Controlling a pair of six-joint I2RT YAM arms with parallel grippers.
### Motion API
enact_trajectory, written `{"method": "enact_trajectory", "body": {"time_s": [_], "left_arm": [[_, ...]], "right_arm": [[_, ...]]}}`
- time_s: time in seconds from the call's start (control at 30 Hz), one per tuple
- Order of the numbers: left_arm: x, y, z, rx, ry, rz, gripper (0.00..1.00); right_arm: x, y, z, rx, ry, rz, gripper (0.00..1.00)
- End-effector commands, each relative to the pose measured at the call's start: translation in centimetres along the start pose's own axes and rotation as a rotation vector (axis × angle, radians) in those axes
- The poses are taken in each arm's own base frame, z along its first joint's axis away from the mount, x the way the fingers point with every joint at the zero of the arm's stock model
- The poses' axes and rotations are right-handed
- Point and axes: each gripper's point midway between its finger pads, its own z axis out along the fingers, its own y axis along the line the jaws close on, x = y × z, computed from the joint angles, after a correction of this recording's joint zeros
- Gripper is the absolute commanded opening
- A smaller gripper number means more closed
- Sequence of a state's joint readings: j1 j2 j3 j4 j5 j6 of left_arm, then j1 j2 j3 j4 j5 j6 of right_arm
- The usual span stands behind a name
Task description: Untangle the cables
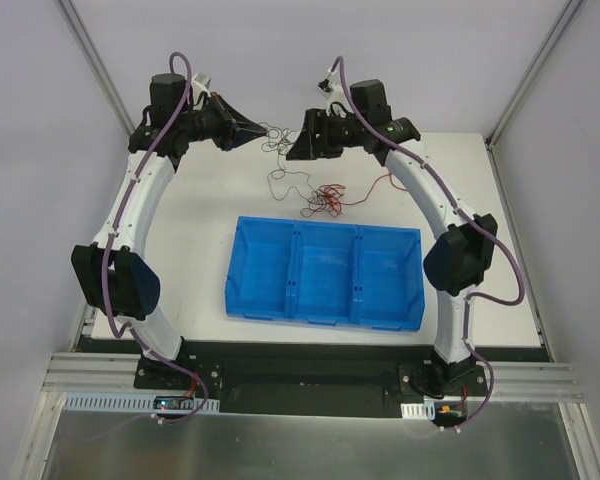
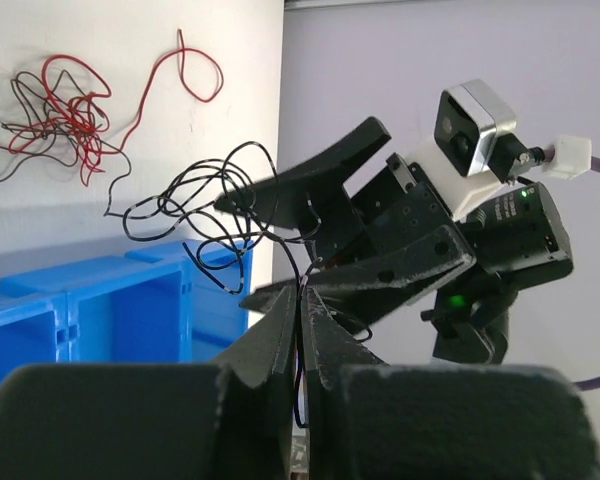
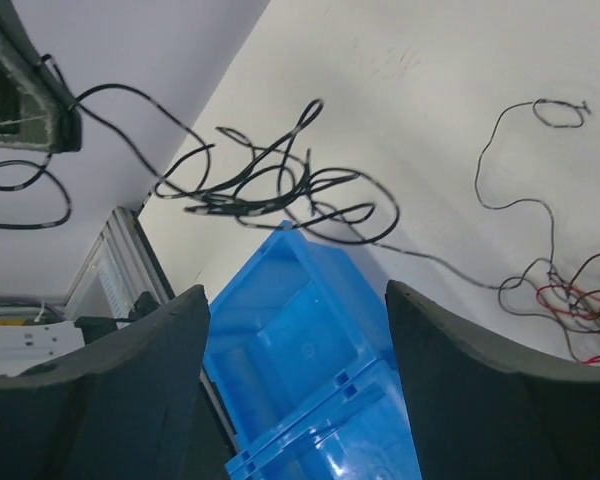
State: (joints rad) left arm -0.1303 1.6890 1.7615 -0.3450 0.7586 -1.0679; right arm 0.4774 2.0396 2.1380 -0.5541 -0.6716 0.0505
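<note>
Top external view, left to right: my left gripper [image 1: 250, 131] is held up over the far part of the white table [image 1: 180, 260], pointing toward the middle. My right gripper [image 1: 296, 147] faces it from just beside, with only a short gap between the two. A black cable [image 1: 273, 136] hangs in loose loops across that gap, clear of the table. From it a thin dark strand drops to the tabletop and runs to the heap of cables [image 1: 325, 199]. That heap is red and black wire knotted together, lying on the table just beyond the far wall of the blue tray [image 1: 280, 285]. The tray sits between my two arms, its three compartments in a row.

Left wrist view: my left fingers [image 2: 270, 340] are pressed together with the black cable pinched between their tips. The wire runs up out of the pinch and spreads into a bunch of loops to the left. Across from them my right gripper has its jaws spread, one finger above and one below. A loop lies close to the upper finger, but I cannot tell whether it touches. The red and black heap lies on the table behind, well apart from both grippers.

Right wrist view: my right fingers [image 3: 130, 390] stand wide apart. The black loops hang in the air ahead of them, above the tray's corner. One end leads up and left into my left gripper, and a thin strand runs off right toward the heap.
</note>
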Motion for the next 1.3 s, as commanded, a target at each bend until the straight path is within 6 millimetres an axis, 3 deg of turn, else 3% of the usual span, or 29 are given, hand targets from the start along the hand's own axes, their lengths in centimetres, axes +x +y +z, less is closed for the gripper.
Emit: {"method": "enact_trajectory", "body": {"time_s": [0.0,0.27,0.63,0.73,0.77,0.8,0.83,0.9,0.93,1.07,1.27], "left_arm": [[1.3,-4.1,-2.4,0.093,0.011,0.039,0.0],[1.7,-5.3,-3.0,0.123,0.033,0.062,0.0],[2.4,-6.2,-3.6,0.151,0.068,0.082,0.0],[2.2,-6.3,-3.9,0.155,0.062,0.085,0.0],[2.3,-6.4,-4.1,0.157,0.062,0.09,0.0],[2.1,-6.4,-4.2,0.157,0.056,0.091,0.0],[2.1,-6.4,-4.4,0.158,0.05,0.1,0.0],[1.8,-6.2,-4.9,0.145,0.031,0.116,0.0],[1.7,-6.0,-5.2,0.133,0.014,0.14,0.0],[0.3,-4.0,-6.6,-0.026,-0.103,0.225,0.0],[-0.5,-2.8,-8.8,-0.17,-0.209,0.307,0.0]], "right_arm": [[-1.5,-0.1,0.5,-0.034,-0.09,-0.151,0.74],[0.0,-4.5,1.2,0.065,-0.125,-0.243,0.8],[1.6,-2.0,5.5,0.027,-0.109,-0.369,0.8],[1.4,-1.7,6.1,0.031,-0.122,-0.344,0.76],[1.1,-2.0,6.1,0.056,-0.144,-0.331,0.72],[0.7,-3.0,5.9,0.114,-0.164,-0.311,0.58],[0.3,-4.1,5.4,0.179,-0.182,-0.286,0.46],[-0.2,-6.1,4.1,0.29,-0.204,-0.229,0.08],[-0.4,-7.1,3.1,0.343,-0.21,-0.205,0.01],[-0.4,-12.5,-2.2,0.603,-0.278,-0.082,0.01],[0.4,-22.6,-14.4,1.027,-0.372,0.22,0.0]]}}
